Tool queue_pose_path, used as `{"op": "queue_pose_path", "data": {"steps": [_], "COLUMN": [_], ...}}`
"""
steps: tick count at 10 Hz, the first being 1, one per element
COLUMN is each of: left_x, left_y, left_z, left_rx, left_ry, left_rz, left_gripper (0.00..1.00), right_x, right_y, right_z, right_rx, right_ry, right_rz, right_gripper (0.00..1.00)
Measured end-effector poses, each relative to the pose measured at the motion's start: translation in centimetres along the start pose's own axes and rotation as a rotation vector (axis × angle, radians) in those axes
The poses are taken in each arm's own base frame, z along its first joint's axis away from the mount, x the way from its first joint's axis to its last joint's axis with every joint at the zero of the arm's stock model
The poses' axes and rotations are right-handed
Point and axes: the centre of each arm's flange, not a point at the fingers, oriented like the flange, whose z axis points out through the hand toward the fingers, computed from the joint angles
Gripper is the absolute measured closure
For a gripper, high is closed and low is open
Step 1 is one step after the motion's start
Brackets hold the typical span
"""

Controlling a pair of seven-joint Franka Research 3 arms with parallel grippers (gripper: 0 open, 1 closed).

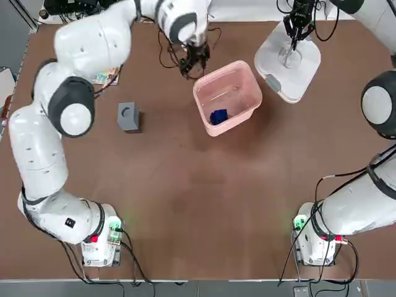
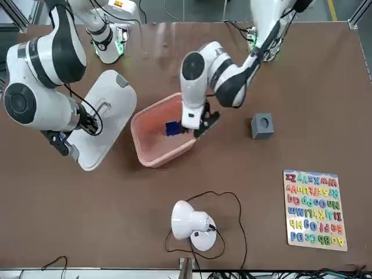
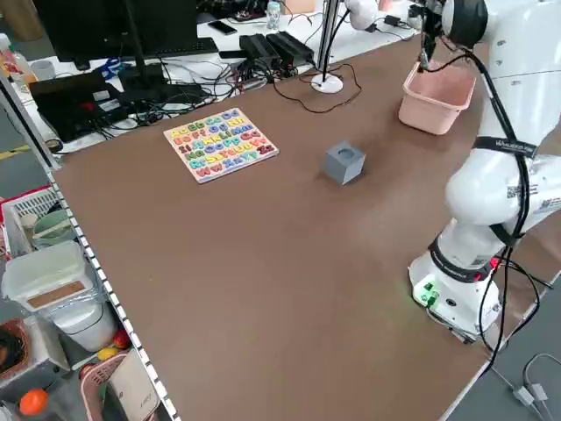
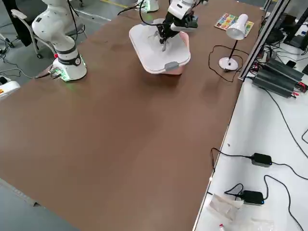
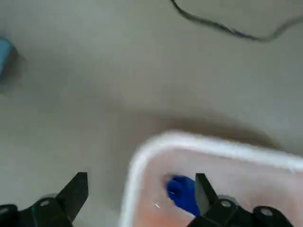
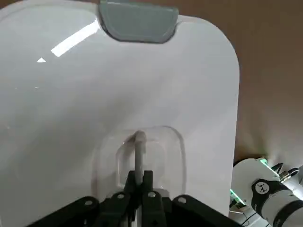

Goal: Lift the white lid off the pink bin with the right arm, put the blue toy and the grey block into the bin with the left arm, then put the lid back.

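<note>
Blue toy [image 1: 218, 116] inside pink bin [image 1: 246, 79], near its robot-side rim.

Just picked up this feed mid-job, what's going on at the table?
The right gripper holds the white lid by its handle, off the pink bin. The blue toy lies inside the bin. The left gripper, jaws open and empty, hangs at the bin's rim. The grey block sits untouched on the table.
</note>
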Motion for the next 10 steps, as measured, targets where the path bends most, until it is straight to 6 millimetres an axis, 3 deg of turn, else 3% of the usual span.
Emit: {"op": "queue_pose_path", "data": {"steps": [2, 4, 7, 10], "left_x": [4.3, 5.9, 7.3, 12.0], "left_y": [-4.2, -8.6, -17.3, -23.6], "left_z": [-0.5, -0.5, 4.5, 8.6], "left_rx": [0.024, -0.017, 0.045, 0.072], "left_ry": [0.016, 0.060, 0.120, 0.100], "left_rz": [0.076, 0.147, 0.317, 0.440], "left_gripper": [0.00, 0.00, 0.00, 0.00], "right_x": [0.1, 0.1, 0.1, 0.1], "right_y": [0.1, 0.2, 0.2, 0.2], "right_z": [0.0, 0.0, 0.0, 0.0], "right_rx": [-0.002, -0.003, -0.003, -0.003], "right_ry": [-0.002, -0.003, -0.003, -0.003], "right_rz": [0.001, 0.001, -0.001, -0.002], "right_gripper": [0.93, 0.93, 0.93, 0.93]}}
